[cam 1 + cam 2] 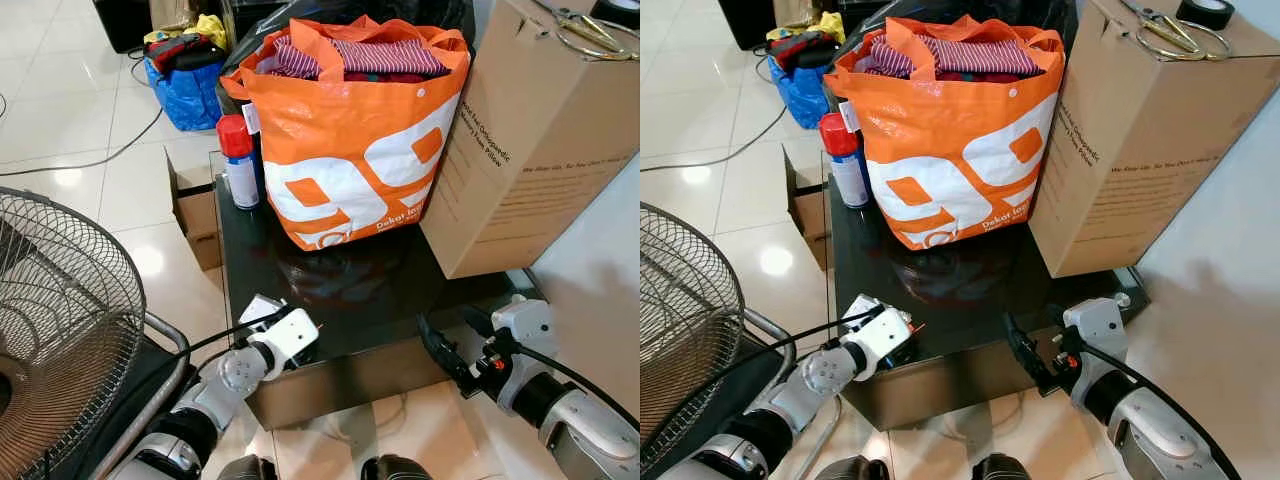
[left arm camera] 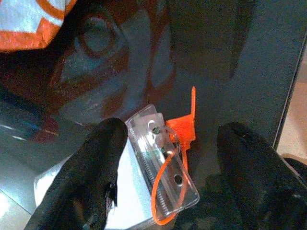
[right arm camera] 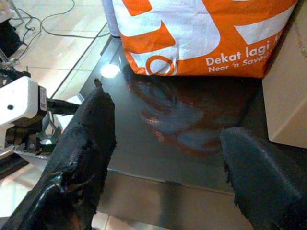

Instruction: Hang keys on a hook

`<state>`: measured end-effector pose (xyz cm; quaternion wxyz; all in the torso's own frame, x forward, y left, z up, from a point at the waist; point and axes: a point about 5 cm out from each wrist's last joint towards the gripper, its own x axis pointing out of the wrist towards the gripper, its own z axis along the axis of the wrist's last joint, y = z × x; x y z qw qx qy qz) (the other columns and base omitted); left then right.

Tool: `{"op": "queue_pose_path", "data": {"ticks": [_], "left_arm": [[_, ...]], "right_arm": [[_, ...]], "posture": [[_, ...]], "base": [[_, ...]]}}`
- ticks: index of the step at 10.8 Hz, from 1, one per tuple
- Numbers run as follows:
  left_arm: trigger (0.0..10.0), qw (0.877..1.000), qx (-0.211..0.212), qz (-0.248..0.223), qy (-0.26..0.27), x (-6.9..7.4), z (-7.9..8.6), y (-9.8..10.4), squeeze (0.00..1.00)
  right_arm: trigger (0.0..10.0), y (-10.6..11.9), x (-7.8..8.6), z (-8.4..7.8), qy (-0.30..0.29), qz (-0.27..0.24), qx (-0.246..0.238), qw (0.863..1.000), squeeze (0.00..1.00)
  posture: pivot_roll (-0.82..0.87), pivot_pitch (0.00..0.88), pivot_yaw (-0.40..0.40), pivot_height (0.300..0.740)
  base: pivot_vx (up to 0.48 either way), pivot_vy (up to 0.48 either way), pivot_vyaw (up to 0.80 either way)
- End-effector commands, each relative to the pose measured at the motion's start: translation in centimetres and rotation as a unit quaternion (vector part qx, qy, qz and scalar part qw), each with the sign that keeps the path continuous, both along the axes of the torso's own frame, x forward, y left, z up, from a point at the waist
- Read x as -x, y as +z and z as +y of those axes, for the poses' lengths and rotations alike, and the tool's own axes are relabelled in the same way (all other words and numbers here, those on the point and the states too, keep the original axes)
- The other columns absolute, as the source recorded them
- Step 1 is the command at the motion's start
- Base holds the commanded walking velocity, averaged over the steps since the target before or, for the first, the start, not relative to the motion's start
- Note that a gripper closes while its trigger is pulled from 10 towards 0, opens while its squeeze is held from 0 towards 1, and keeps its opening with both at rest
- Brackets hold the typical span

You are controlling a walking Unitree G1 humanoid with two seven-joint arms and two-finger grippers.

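Observation:
A clear plastic piece (image 2: pixel 163 163) with an orange loop and an orange tag (image 2: pixel 184 127) lies on a white card (image 1: pixel 258 308) at the near left corner of the dark glass table (image 1: pixel 350 290). My left gripper (image 2: pixel 168 177) is open just above it, one black finger on each side; in the eye views its white wrist (image 1: pixel 295 338) covers the piece. My right gripper (image 1: pixel 455 340) is open at the table's near right edge, with nothing between its fingers (image 3: pixel 81 158). I cannot make out any keys or a hook.
An orange shopping bag (image 1: pixel 350 140) full of clothes and a tall cardboard box (image 1: pixel 540 130) with scissors (image 1: pixel 590 35) on top fill the back of the table. A red-capped spray can (image 1: pixel 238 160) stands at the back left. A floor fan (image 1: pixel 60 320) is close on my left.

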<state>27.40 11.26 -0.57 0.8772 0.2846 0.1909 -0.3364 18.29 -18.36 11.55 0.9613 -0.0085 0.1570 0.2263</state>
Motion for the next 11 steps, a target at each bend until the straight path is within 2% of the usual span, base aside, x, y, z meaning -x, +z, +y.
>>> {"op": "queue_pose_path", "data": {"ticks": [1,2,3,10,11], "left_arm": [[10.0,1.000,0.020,0.017,0.005,0.1,0.0,0.0,0.00],[10.0,0.998,0.046,0.035,0.003,0.4,0.0,0.2,0.00],[10.0,0.997,0.053,0.049,-0.001,0.7,0.3,0.1,0.00],[10.0,0.994,0.001,0.108,-0.032,1.5,1.1,-0.6,0.00],[8.6,0.994,-0.002,0.109,-0.029,1.4,1.2,-0.6,0.00]], "right_arm": [[10.0,0.2,0.3,0.0,0.005,0.003,0.000,1.000,0.00],[10.0,0.2,0.3,0.0,0.004,0.002,0.000,1.000,0.00],[10.0,0.2,0.2,0.1,0.006,0.001,-0.001,1.000,0.00],[10.0,-0.1,0.4,0.5,0.033,0.016,-0.006,0.999,0.00],[10.0,-0.2,0.9,0.9,0.061,0.031,-0.017,0.998,0.00]], "posture": [[-0.16,0.135,0.014,0.740],[-0.16,0.134,0.014,0.740],[-0.16,0.132,0.013,0.740],[-0.15,0.126,0.015,0.740],[-0.15,0.127,0.016,0.740]], "base": [[0.000,0.000,0.00],[0.000,0.000,0.00],[0.000,0.000,0.00],[0.000,0.000,0.00],[0.000,0.000,0.00]]}}
